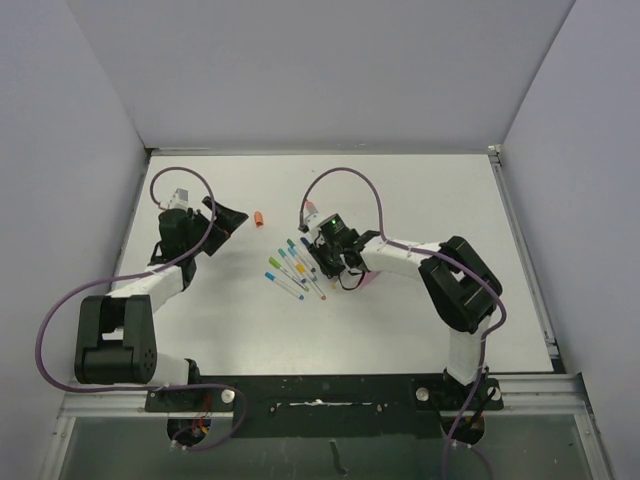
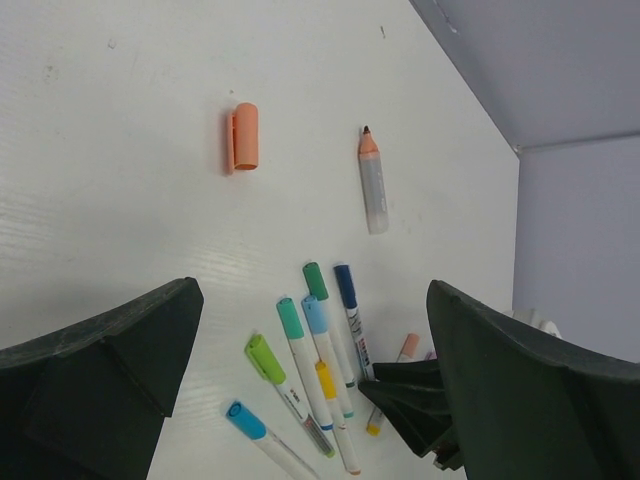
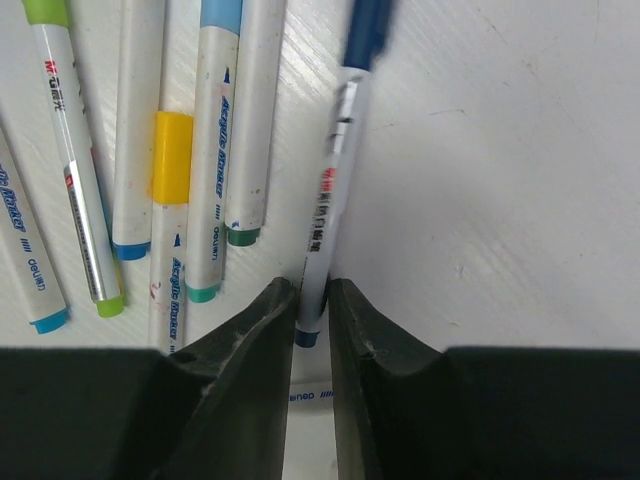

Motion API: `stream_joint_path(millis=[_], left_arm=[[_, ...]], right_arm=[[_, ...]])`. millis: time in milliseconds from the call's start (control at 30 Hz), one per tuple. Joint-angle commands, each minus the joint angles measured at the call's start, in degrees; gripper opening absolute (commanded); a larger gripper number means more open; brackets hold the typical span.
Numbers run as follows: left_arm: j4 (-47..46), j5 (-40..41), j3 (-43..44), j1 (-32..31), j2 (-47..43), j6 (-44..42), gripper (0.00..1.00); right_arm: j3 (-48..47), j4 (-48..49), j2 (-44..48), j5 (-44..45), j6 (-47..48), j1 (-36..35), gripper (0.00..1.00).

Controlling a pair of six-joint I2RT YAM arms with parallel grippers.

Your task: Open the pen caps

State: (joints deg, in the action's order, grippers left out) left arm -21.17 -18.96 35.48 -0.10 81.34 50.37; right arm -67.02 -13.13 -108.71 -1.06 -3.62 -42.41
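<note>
Several white pens lie fanned on the table (image 1: 430, 200), with pen caps in dark blue (image 2: 345, 285), green (image 2: 316, 281), teal (image 2: 290, 318), light blue (image 2: 315, 315), lime (image 2: 265, 358), yellow (image 2: 325, 380) and cyan (image 2: 246, 421). My right gripper (image 3: 310, 300) is shut on the tail end of the dark-blue-capped pen (image 3: 330, 200), a finger pressed against each side of the barrel. Its cap (image 3: 368, 35) points away from the gripper. My left gripper (image 2: 312, 290) hangs wide open and holds nothing, up and to the left of the pens (image 1: 295, 270).
A loose orange cap (image 2: 244, 137) lies alone toward the back of the table. Beyond it to the right is an uncapped pen (image 2: 372, 180) with an orange tip. Grey walls close in the table's left, back and right edges.
</note>
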Motion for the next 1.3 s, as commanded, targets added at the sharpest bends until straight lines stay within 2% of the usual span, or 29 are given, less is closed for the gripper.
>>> stream_joint_path(millis=[0, 133, 333, 533, 967, 1100, 1267], left_arm=[[-0.7, -1.9, 4.0, -1.2, -3.1, -0.6, 0.97], [-0.6, -1.2, 4.7, -4.7, -2.2, 0.1, 0.97], [-1.7, 1.8, 6.3, -11.3, 1.2, 3.1, 0.97], [-3.6, 3.7, 8.4, -15.1, 5.0, 4.4, 0.96], [-10.9, 3.2, 11.3, -17.7, 12.3, 6.7, 0.88], [-13.0, 3.3, 11.9, -18.3, 13.9, 7.4, 0.83], [-16.7, 2.8, 11.5, -18.6, 15.0, 8.4, 0.67]], right_arm=[[-1.3, 0.2, -2.3, -1.6, 0.1, 0.2, 0.18], [-1.9, 0.8, -2.0, -2.4, 0.2, 1.1, 0.07], [-0.5, 5.4, 3.0, 0.2, -0.7, 1.4, 0.00], [-1.1, 7.7, 7.4, 0.2, -1.9, 1.8, 0.00], [-3.7, 7.9, 10.4, -7.7, -3.1, 1.6, 0.00], [-3.8, 8.2, 10.8, -9.2, -3.4, 1.6, 0.00], [-3.7, 8.4, 11.1, -10.3, -3.7, 1.5, 0.00]])
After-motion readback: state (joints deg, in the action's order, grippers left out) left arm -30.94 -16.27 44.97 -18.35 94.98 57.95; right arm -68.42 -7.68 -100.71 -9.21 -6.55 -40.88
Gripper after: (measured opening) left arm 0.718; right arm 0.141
